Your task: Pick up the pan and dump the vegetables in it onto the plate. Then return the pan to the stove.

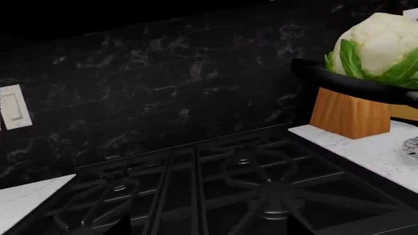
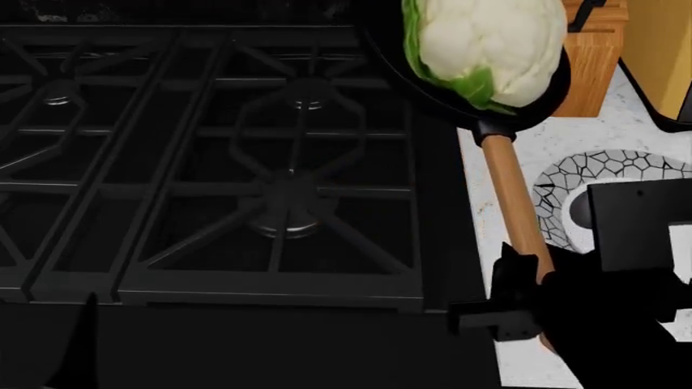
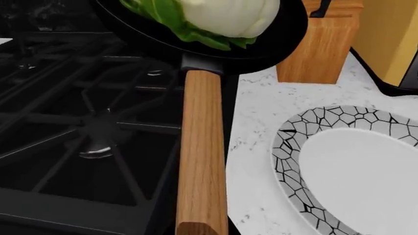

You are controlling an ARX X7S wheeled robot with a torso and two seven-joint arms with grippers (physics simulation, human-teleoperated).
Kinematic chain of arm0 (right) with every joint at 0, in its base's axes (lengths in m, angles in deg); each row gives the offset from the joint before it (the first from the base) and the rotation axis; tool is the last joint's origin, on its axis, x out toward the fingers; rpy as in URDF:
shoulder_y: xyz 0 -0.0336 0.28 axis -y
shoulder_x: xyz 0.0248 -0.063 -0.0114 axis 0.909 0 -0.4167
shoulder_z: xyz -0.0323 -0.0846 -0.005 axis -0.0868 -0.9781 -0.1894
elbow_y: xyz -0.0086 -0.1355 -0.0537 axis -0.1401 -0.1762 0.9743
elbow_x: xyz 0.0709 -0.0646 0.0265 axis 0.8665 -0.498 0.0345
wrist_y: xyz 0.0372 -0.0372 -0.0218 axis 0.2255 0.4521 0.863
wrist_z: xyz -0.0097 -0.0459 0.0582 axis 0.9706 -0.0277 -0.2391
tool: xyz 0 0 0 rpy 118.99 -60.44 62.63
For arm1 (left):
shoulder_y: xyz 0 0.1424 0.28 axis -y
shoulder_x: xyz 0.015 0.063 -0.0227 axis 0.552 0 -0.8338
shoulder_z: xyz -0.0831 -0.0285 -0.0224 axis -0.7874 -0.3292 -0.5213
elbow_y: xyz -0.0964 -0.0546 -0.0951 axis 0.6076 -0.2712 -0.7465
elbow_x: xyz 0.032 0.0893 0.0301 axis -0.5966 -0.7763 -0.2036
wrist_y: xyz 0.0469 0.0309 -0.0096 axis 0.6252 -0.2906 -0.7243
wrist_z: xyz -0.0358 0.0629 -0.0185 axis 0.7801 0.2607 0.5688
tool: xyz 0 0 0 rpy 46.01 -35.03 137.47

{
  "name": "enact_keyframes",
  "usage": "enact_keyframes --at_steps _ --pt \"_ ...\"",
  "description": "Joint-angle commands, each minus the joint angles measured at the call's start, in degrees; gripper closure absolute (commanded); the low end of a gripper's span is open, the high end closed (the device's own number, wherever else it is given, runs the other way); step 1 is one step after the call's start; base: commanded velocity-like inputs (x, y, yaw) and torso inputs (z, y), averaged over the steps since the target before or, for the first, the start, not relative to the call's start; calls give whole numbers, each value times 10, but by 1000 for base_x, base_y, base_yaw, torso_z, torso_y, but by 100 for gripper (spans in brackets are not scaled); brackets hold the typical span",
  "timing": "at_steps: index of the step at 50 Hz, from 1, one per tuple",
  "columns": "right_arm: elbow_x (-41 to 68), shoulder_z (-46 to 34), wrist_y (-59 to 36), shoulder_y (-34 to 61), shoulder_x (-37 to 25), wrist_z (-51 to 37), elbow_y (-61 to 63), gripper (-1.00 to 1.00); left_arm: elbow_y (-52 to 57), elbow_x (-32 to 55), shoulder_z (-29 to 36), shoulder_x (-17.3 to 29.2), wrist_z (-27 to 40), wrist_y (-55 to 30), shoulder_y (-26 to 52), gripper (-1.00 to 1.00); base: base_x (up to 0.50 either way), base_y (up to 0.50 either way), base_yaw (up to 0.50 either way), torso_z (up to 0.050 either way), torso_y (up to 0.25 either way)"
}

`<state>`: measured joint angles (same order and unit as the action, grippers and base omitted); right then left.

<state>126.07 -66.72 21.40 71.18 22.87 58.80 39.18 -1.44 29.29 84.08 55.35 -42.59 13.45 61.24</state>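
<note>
The right gripper point(image 2: 527, 279) is clamped on the wooden handle, holding the pan point(image 2: 459, 89) with its cauliflower point(image 2: 487, 44) above the stove's point(image 2: 216, 162) edge; next, I'd guess, swing it over the plate point(image 3: 353, 171) and tip; the left gripper's tip is just visible.

Flat, even simulator light, sharp throughout; stove point(image 2: 216, 162) and backsplash point(image 1: 163, 73) render very dark, white counter point(image 3: 261, 122) and cauliflower point(image 2: 487, 40) bright.

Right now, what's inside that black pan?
A whole cauliflower with green leaves fills the pan, held up by the right tool. The pan's floor under it is hidden.
</note>
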Motion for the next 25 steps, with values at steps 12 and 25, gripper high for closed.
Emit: enact_keyframes --at_steps 12,25 --pt "-77 125 91 25 56 55 -57 100 13 18 -2 4 -15 4 8 -100 0 0 0 2 7" --pt "-77 152 156 -39 72 79 -68 100 13 17 3 5 -14 20 -4 -100 0 0 0 2 6"
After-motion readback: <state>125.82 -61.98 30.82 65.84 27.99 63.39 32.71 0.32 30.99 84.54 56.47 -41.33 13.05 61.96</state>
